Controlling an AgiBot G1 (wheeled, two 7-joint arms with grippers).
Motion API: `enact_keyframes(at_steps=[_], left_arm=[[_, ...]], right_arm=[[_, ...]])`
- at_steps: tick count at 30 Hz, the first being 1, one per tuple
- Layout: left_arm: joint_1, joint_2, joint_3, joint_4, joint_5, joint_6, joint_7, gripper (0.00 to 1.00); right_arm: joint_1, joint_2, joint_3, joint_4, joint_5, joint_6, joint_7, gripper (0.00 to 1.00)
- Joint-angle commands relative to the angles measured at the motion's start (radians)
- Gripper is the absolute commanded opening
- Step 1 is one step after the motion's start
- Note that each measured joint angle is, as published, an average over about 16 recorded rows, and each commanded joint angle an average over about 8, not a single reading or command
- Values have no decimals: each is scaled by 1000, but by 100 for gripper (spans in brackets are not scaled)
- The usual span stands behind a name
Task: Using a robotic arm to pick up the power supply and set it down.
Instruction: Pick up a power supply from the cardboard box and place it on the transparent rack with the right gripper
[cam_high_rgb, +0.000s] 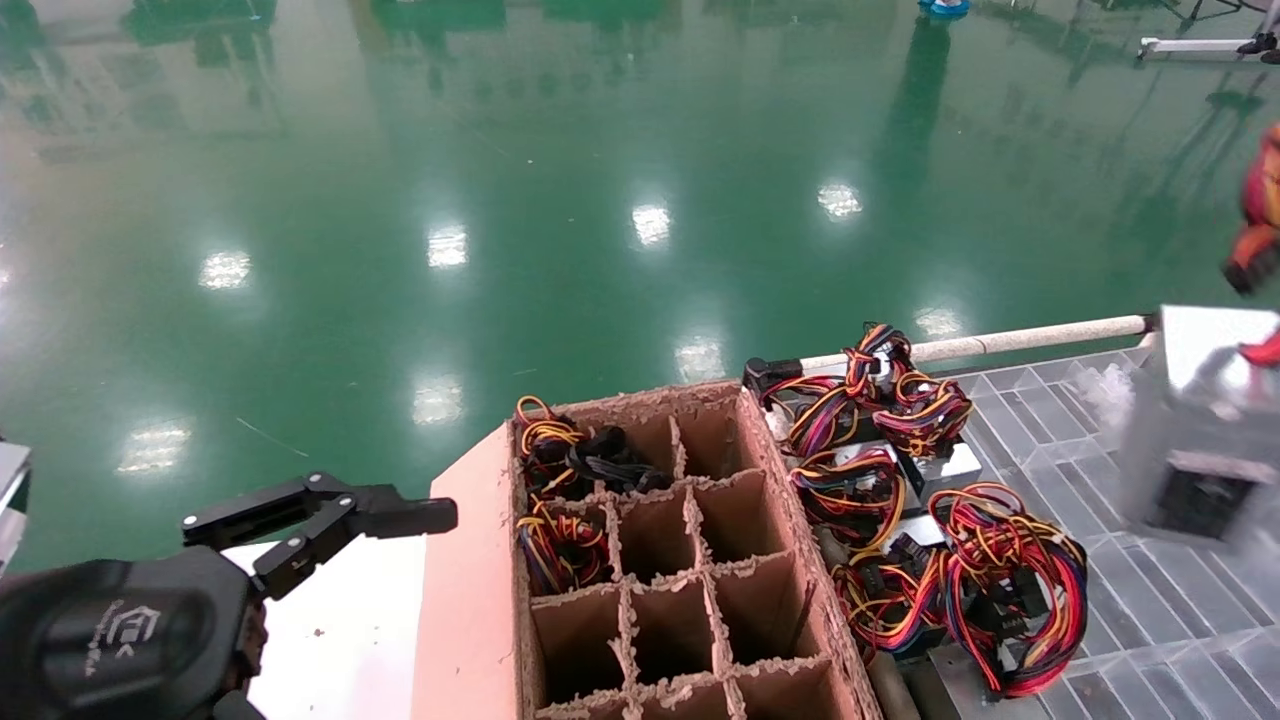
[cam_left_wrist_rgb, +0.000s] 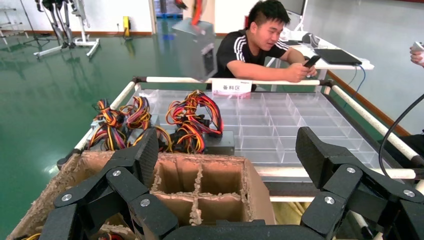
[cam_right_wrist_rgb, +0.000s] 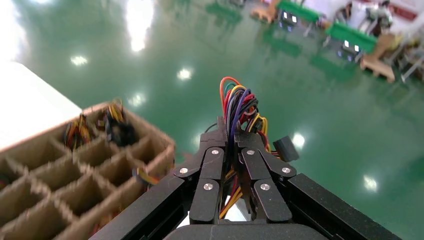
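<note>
My right gripper (cam_right_wrist_rgb: 234, 142) is clamped on the wire bundle of the power supply (cam_high_rgb: 1205, 430), its two black fingers (cam_right_wrist_rgb: 213, 172) pressed together with red, yellow, black and purple strands sprouting out past the tips. The power supply itself hangs in the air to the right of the cardboard divider box (cam_high_rgb: 680, 560), a silver-grey metal case held clear above the clear plastic tray (cam_high_rgb: 1150, 600) that lies beside the box. In the left wrist view the same case (cam_left_wrist_rgb: 195, 47) shows lifted beyond the far rail of that tray, touching nothing beneath it.

My left gripper (cam_high_rgb: 330, 525) sits parked on the other side of the box, low over the white table surface (cam_high_rgb: 345, 640), jaws spread wide apart and holding nothing; its fingers (cam_left_wrist_rgb: 142, 157) frame the box's near cells.

Between the box and the tray's bare part, more power supplies (cam_high_rgb: 930, 520) lie in a heap, their coloured wire loops tangled together and touching. In the box, the far-left cells hold wire bundles (cam_high_rgb: 560, 500) in yellow, orange and black; the other cells I can see hold nothing. A white rail (cam_high_rgb: 1020, 338) runs along the tray's far edge. Beyond it, a man in a black shirt (cam_left_wrist_rgb: 260, 42) leans at a desk.
</note>
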Motion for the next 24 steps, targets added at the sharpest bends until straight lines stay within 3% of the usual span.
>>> enact_keyframes(at_steps=[1, 6, 14, 24], left_arm=[[0, 0, 0, 0, 0, 0, 0, 100], [0, 0, 0, 0, 0, 0, 0, 100], [0, 0, 0, 0, 0, 0, 0, 100], [0, 0, 0, 0, 0, 0, 0, 100]], right_arm=[[14, 33, -1, -37, -14, -39, -13, 0], [5, 75, -39, -84, -39, -89, -40, 0], [-73, 119, -142, -65, -33, -97, -107, 0], [-90, 91, -226, 18, -73, -89, -136, 0]])
